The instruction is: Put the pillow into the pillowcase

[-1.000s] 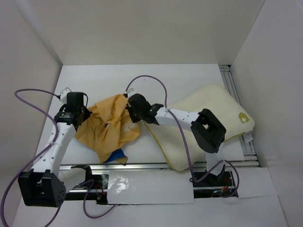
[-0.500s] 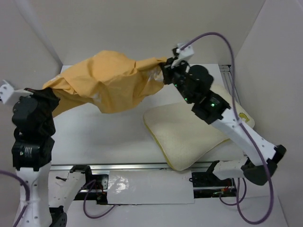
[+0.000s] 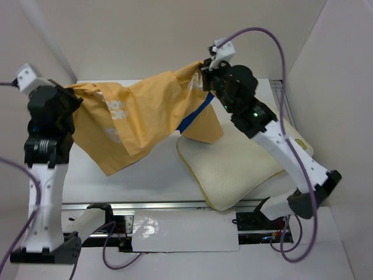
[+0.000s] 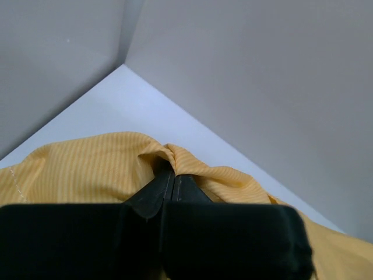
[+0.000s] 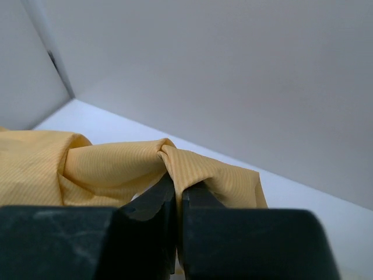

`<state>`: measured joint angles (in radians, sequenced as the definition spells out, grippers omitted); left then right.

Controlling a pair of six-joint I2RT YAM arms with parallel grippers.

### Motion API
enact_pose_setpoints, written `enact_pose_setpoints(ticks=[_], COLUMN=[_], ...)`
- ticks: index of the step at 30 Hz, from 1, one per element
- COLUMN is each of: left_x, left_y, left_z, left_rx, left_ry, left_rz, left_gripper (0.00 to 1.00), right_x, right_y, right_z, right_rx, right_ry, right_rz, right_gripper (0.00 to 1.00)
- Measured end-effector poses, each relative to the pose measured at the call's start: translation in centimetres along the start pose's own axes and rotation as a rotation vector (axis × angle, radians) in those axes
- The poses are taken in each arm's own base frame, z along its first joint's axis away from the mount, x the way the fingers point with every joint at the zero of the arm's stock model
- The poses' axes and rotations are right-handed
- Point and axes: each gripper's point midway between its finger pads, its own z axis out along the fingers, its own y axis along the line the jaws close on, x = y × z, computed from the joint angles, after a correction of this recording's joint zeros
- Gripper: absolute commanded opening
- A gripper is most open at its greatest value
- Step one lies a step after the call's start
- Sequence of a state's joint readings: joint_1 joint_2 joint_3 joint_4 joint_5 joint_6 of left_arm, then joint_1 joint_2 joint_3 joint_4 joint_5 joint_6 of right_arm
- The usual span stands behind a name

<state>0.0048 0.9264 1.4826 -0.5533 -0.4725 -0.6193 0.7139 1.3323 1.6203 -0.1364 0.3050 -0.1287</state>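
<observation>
The pillowcase [image 3: 140, 114] hangs in the air, mustard-orange with white lettering and a blue strip showing near its right end. My left gripper [image 3: 74, 93] is shut on its left end, and the fabric bunches at the tips in the left wrist view [image 4: 169, 163]. My right gripper [image 3: 205, 73] is shut on its right end; the right wrist view shows the same pinch [image 5: 172, 169]. The cream pillow [image 3: 239, 163] lies flat on the table at the right, below the right arm. The pillowcase's right flap hangs over its far left corner.
White walls close in the table at the back and both sides. A metal rail [image 3: 175, 205] runs along the near edge, and another rail [image 3: 288, 105] along the right side. Purple cables [image 3: 274, 49] loop off both arms.
Both arms lifted the pillowcase off the table and spread it between them. Since half a second ago it has unfolded and hangs lower, showing lettering and the blue strip.
</observation>
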Motion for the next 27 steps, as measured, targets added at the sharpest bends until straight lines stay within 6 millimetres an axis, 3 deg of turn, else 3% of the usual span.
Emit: enact_pose_setpoints(ticks=[3, 6, 8, 9, 11, 12, 13, 14, 15, 17, 22, 25, 27], left_x=[3.8, 9.2, 13.2, 15.0, 17.9, 19.0, 19.9, 20.8, 21.5, 22.2, 22.7, 23.3, 24.5], left_y=[-0.2, 1.1, 2.9, 3.8, 5.3, 6.0, 6.7, 7.4, 7.9, 8.3, 8.7, 8.8, 9.2], left_z=[5.0, 10.7, 14.4, 16.0, 19.1, 20.2, 20.8, 21.1, 20.8, 19.7, 15.2, 13.5, 13.3], left_rx=[-0.056, -0.140, -0.198, -0.222, -0.257, -0.270, -0.283, -0.298, -0.305, -0.308, -0.269, -0.245, -0.245], left_ry=[0.104, 0.231, 0.344, 0.402, 0.498, 0.533, 0.565, 0.593, 0.622, 0.653, 0.686, 0.691, 0.713], left_rz=[0.072, 0.131, 0.159, 0.172, 0.181, 0.184, 0.190, 0.187, 0.196, 0.193, 0.180, 0.175, 0.175], left_gripper=[0.00, 0.04, 0.22, 0.40, 0.49, 0.60, 0.75, 1.00, 1.00, 1.00, 1.00, 1.00, 1.00], right_x=[5.3, 13.3, 19.9, 22.8, 29.3, 31.4, 33.4, 34.9, 35.6, 35.5, 31.4, 29.0, 28.6], right_y=[0.2, 1.4, 2.5, 2.9, 3.4, 3.6, 3.5, 3.1, 2.5, 1.0, -2.7, -2.6, -1.6], right_z=[4.0, 7.8, 9.8, 10.6, 11.7, 12.0, 11.9, 11.4, 10.9, 10.7, 8.5, 8.0, 7.3], right_rx=[-0.006, -0.072, -0.118, -0.133, -0.153, -0.156, -0.155, -0.160, -0.157, -0.144, -0.090, -0.091, -0.109], right_ry=[0.114, 0.267, 0.400, 0.457, 0.601, 0.649, 0.699, 0.744, 0.775, 0.775, 0.715, 0.674, 0.674], right_rz=[-0.021, -0.013, -0.008, -0.007, 0.004, 0.013, 0.022, 0.027, 0.036, 0.066, 0.123, 0.155, 0.177], right_gripper=[0.16, 0.28, 0.34, 0.40, 0.66, 0.83, 0.89, 0.94, 1.00, 1.00, 1.00, 1.00, 1.00])
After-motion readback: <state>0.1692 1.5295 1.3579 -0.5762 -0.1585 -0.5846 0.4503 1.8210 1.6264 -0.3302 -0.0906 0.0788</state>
